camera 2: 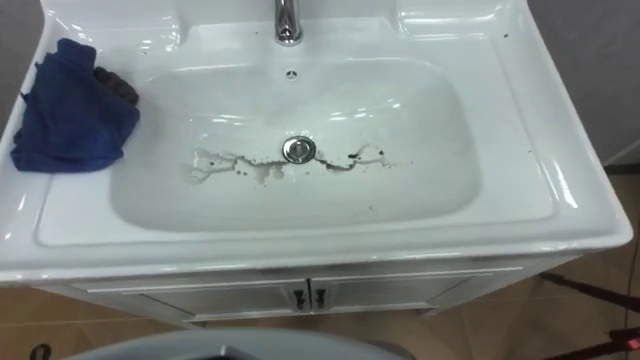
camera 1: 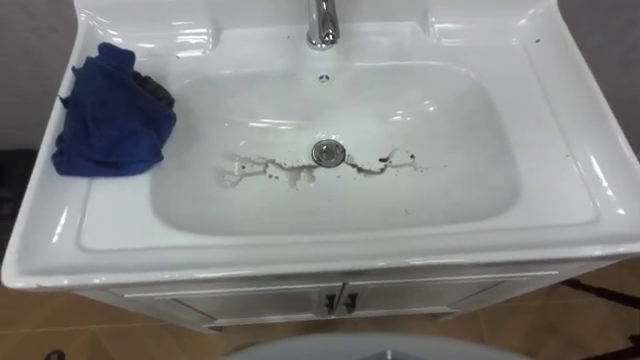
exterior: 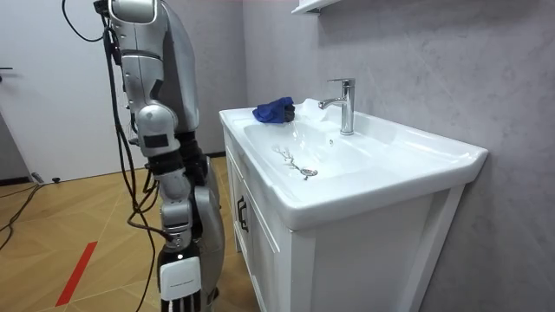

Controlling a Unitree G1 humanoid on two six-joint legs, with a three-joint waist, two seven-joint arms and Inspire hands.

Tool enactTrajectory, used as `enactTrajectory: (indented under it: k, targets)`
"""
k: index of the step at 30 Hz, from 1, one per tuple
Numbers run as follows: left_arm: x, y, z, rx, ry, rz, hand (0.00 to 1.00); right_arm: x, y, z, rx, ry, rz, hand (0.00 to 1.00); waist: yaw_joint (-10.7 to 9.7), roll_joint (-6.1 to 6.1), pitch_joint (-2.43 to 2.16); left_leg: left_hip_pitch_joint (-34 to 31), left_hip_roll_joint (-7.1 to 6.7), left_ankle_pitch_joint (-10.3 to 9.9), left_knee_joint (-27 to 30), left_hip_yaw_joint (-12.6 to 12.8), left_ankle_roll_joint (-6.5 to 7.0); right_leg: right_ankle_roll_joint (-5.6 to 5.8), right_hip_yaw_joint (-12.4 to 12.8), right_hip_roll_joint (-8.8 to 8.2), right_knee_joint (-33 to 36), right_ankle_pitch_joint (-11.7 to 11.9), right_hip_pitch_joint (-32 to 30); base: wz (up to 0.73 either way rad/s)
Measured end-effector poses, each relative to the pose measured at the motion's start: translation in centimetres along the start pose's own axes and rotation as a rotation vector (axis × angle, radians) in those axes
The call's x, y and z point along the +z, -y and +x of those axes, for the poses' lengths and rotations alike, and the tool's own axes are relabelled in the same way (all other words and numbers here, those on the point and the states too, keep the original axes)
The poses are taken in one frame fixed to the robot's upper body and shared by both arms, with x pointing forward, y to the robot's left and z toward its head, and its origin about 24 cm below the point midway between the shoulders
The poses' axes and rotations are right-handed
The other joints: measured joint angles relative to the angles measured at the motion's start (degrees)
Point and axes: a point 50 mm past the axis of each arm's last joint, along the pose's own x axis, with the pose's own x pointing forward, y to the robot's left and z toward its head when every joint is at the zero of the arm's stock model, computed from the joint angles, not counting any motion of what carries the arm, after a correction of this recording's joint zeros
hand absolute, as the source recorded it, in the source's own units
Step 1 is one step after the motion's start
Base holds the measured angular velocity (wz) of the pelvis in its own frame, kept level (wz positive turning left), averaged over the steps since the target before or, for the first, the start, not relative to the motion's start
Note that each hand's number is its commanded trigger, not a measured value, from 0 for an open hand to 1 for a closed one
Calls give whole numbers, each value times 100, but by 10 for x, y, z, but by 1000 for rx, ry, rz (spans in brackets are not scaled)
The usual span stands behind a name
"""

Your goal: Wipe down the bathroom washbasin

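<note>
The white basin (camera 1: 560, 190) lies straight below me, with its drain (camera 1: 328, 152) in the middle. Dark stains (camera 1: 270, 170) trail left and right of the drain across the bowl's floor. A crumpled blue cloth (camera 1: 110, 115) rests on the basin's left rim, with a dark patch at its upper right edge. In the room view I stand upright at the front of the basin. My right hand (exterior: 182, 290) hangs low at my side with relaxed fingers, well away from the cloth (exterior: 273, 110).
A chrome faucet (camera 1: 322, 25) stands at the back centre of the basin. Below is a white cabinet (camera 1: 335, 300) with two door handles. A grey wall runs behind the basin. Wooden floor with a red strip (exterior: 76, 273) lies behind me.
</note>
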Motion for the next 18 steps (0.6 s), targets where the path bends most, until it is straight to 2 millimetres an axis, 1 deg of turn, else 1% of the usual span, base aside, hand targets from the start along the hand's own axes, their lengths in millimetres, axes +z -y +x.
enactTrajectory:
  k: [1,2,3,4,5,6,8,10,11,12,13,14,17,18]
  targets:
    - [0,-3,1,23,-16,-52,0,0,2,0,-4,2,5,0,66,15,-7,-10,-1,0,2,-46,0,0,-36,-7,1,0,1,13]
    - [0,-4,1,33,-24,-84,0,0,2,0,-5,2,11,0,76,9,-3,-25,-3,0,6,-80,0,1,-61,-13,0,-1,2,15]
    - [0,-7,2,57,-39,-141,0,0,5,0,-8,2,24,0,151,17,-1,-36,-9,0,12,-108,0,1,-78,-18,-3,-1,2,12]
    - [0,-10,2,86,-53,-197,0,0,7,0,-11,5,35,0,210,37,-10,-39,-23,0,13,-138,1,1,-97,-23,-3,-1,8,12]
    - [1,-12,2,101,-54,-224,0,1,8,-1,-13,9,36,0,212,36,-9,-46,-32,1,13,-181,2,3,-125,-29,-4,-2,14,20]
    - [3,-17,2,130,-54,-278,0,2,10,-1,-16,16,37,0,216,39,-10,-55,-58,2,13,-297,4,8,-188,-44,-8,-12,35,22]
    - [6,-24,3,174,-40,-344,0,3,14,-1,-26,27,36,0,281,49,-5,-53,-71,3,8,-338,5,12,-200,-48,-7,-18,45,10]
    - [14,-32,2,233,-1,-412,0,2,19,-1,-38,39,36,0,380,89,-9,-56,-83,4,-3,-394,7,12,-214,-50,-7,-18,46,2]
    - [15,-34,2,247,7,-429,0,3,20,-1,-41,42,36,0,386,91,-9,-60,-85,4,-3,-410,8,12,-229,-51,-5,-18,49,10]
    - [18,-37,2,272,21,-447,0,4,21,-2,-44,51,35,0,397,105,-18,-71,-89,5,-1,-441,9,12,-273,-56,-7,-18,67,15]
    - [22,-40,1,294,38,-459,0,6,22,-2,-46,65,35,0,391,140,-36,-79,-94,5,4,-492,9,11,-329,-63,-9,-17,79,19]
    - [25,-41,0,304,51,-469,0,6,22,-2,-46,71,36,0,382,145,-40,-87,-97,6,9,-528,10,11,-357,-65,-10,-17,84,18]
    - [43,-52,-4,345,103,-577,0,10,24,-3,-55,98,28,0,436,186,-56,-116,-98,7,24,-601,10,11,-394,-60,-21,-17,82,8]
    - [54,-58,-7,367,147,-624,0,11,26,-3,-61,108,28,0,480,198,-64,-135,-101,8,23,-621,9,11,-420,-64,-13,-17,65,8]
